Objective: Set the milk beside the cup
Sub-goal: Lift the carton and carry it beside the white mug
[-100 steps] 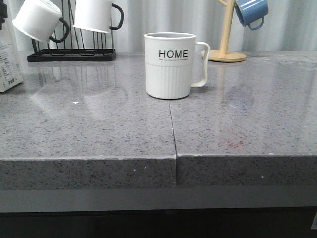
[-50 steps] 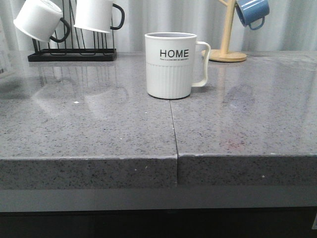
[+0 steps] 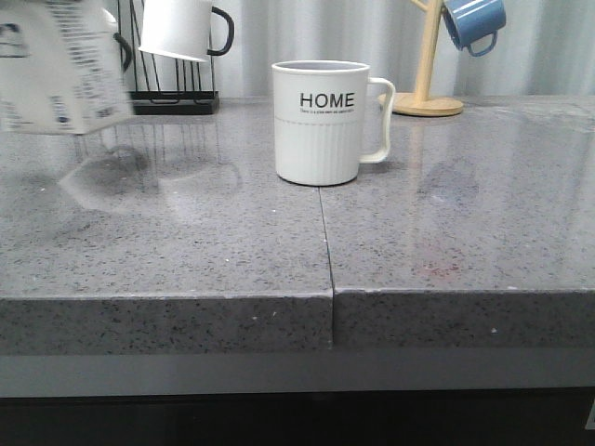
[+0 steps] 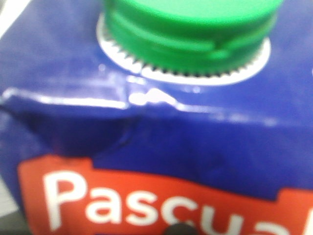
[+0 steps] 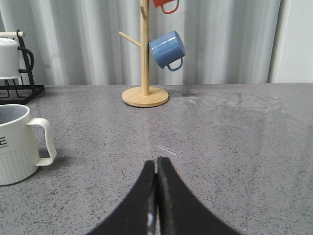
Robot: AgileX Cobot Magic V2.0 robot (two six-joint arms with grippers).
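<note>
**One carton aloft at far left, mug alone at mid-bench**

One tall milk carton (image 3: 58,70), white on its printed side, appears blurred at the far left of the front view, raised clear of the grey speckled stone bench (image 3: 186,251), with a faint reflection beneath it. It is well apart from the large white ribbed mug lettered "HOME" (image 3: 318,121), which stands upright near the middle of the bench, its squared handle pointing right.

In the left wrist view the carton's dark blue top (image 4: 161,122) fills the picture, with a green screw cap (image 4: 188,22) and a red band bearing white letters. The carton sits right against the camera; the left pincer is holding it.

The right pincer (image 5: 156,196) has its black fingers pressed together, holding nothing, well above the bench to the right of the mug.

Far back stand a black wire rack (image 3: 172,93) with a white black-handled mug (image 3: 181,28), and a wooden mug tree (image 3: 426,65) carrying a blue mug (image 3: 472,23).
</note>
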